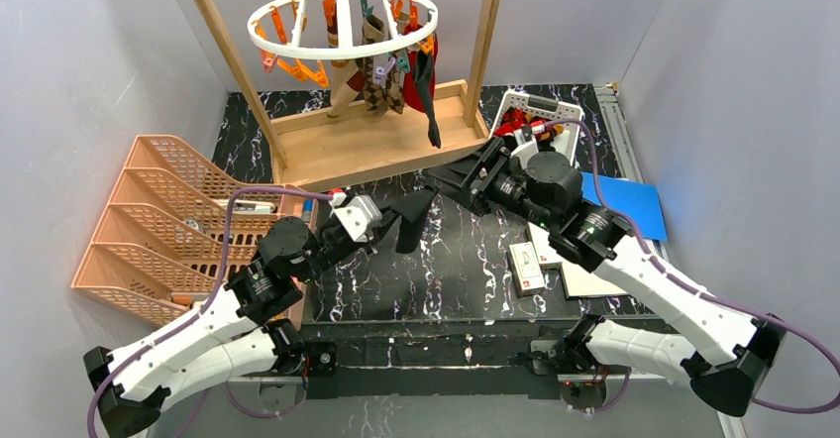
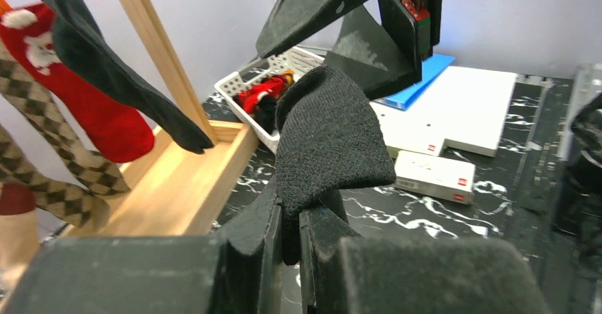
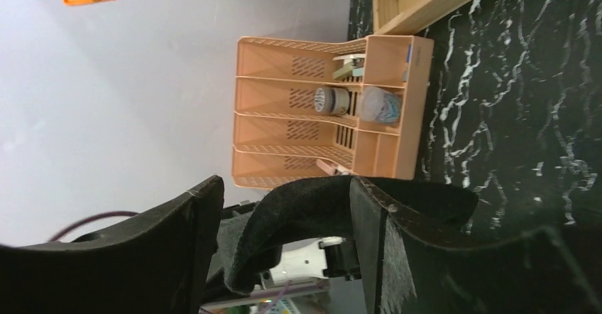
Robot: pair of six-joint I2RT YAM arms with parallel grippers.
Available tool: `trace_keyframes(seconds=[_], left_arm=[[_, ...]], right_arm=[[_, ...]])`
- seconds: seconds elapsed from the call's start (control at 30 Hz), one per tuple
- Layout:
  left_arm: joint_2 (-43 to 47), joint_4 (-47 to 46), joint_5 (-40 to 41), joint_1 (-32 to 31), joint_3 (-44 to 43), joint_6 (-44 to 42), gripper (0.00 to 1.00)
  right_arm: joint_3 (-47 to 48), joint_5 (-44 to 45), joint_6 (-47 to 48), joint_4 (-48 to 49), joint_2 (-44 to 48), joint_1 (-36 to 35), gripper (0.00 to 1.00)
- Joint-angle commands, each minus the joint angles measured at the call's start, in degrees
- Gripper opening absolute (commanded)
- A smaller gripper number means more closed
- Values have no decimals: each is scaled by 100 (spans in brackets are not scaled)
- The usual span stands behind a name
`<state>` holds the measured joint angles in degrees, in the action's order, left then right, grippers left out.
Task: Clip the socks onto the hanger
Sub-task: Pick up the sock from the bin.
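Note:
The white ring hanger [image 1: 342,22] hangs from the wooden frame, with orange and teal clips. Argyle socks [image 1: 374,76], a red sock and a black sock [image 1: 428,91] hang clipped from it; they also show in the left wrist view [image 2: 42,115]. My left gripper [image 1: 394,218] is shut on a loose black sock [image 1: 416,215], held above the table; its jaws pinch the fabric [image 2: 326,136]. My right gripper [image 1: 451,175] is open at the sock's far end. In the right wrist view the sock [image 3: 319,204] lies between its spread fingers [image 3: 373,222], against one.
The wooden frame's base [image 1: 376,146] stands at the back. A white lattice basket [image 1: 535,111] with more socks sits back right. An orange tray rack [image 1: 168,220] is at the left. A blue folder [image 1: 624,200], white board and small white box [image 1: 525,265] lie at the right.

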<state>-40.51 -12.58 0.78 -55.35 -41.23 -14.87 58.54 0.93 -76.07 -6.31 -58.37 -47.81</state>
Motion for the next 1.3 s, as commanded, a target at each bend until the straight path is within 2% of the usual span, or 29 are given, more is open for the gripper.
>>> trace_keyframes(seconds=[0.0,0.2,0.3,0.4,0.57,0.7,1.07,1.27], left_arm=[[212,735,-225,-37,-372,869,0],[189,1982,-158,-37,-604,2132,0],[80,2399,-157,-37,-610,2607,0],[-98,2611,-245,-37,-641,3008,0],[-599,2758,-576,-37,-1109,3515,0],[-1142,3168,-769,-37,-1749,3723,0],[-1653,4113,55,-37,-2489,4184,0],[-1738,4289,171,-37,-2647,4297,0]], right_arm=[[389,238,1426,-721,526,-33,73],[873,362,4192,-1281,743,-31,72],[1214,-340,5371,-1562,604,-35,71],[1475,-1020,6055,-1722,385,-34,71],[1612,-2103,6549,-1641,-18,-35,66],[1799,-2483,6778,-1697,-320,-44,62],[2163,-2213,7221,-2008,-670,-213,63],[2490,-1806,7397,-2414,-1007,-594,63]])
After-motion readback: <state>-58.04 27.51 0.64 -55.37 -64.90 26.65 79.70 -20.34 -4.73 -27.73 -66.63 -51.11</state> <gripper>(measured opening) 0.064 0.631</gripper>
